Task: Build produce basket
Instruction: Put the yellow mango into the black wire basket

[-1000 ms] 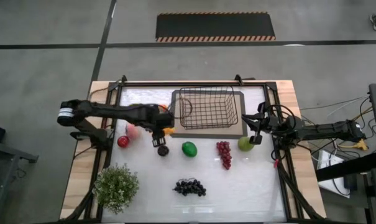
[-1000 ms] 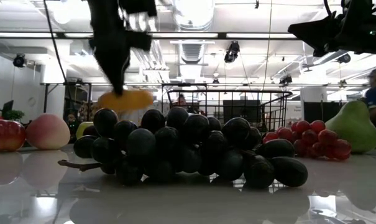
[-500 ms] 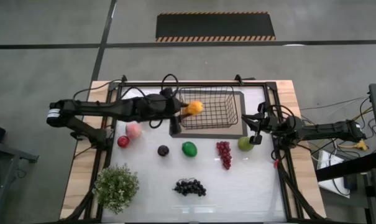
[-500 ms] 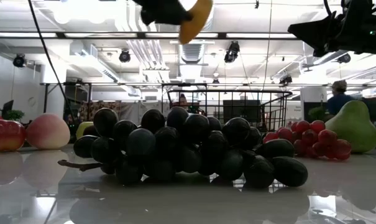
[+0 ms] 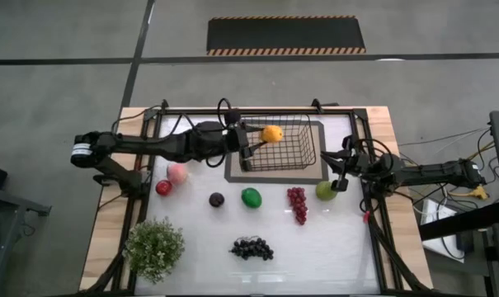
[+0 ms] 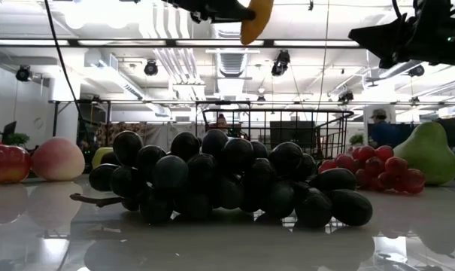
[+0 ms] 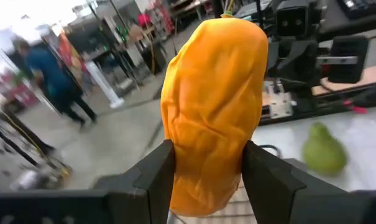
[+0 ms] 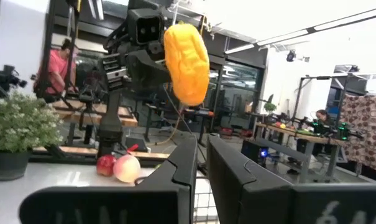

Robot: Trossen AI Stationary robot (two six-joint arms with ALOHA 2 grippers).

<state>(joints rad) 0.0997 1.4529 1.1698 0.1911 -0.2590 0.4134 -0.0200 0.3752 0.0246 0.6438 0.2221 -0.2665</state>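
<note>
Orange against black wire: seen from above, the mango (image 5: 272,134) hangs over the basket (image 5: 303,157), just inside its left rim, gripped by the left hand (image 5: 260,139). Outside the basket on the desk (image 5: 331,247) lie a peach (image 5: 177,172) and red apple (image 5: 163,187) to its left, a plum (image 5: 217,199), green lime (image 5: 251,197) and red grapes (image 5: 297,204) in front of it, and dark grapes (image 5: 251,247) and a potted plant (image 5: 154,248) farther out. The right hand (image 5: 341,183) waits at the basket's right, fingers pressed together, above a green pear (image 5: 326,190).

From desk level, the mango (image 6: 255,19) is high above the basket (image 6: 272,132), which stands behind the dark grapes (image 6: 227,181).

Left wrist camera: both fingers (image 7: 156,174) clamp the mango (image 7: 211,106), with the pear (image 7: 324,148) beyond.

Right wrist camera: closed fingers (image 8: 184,165) point toward the raised mango (image 8: 186,62); the peach (image 8: 127,168) and plant (image 8: 17,134) sit beyond.
</note>
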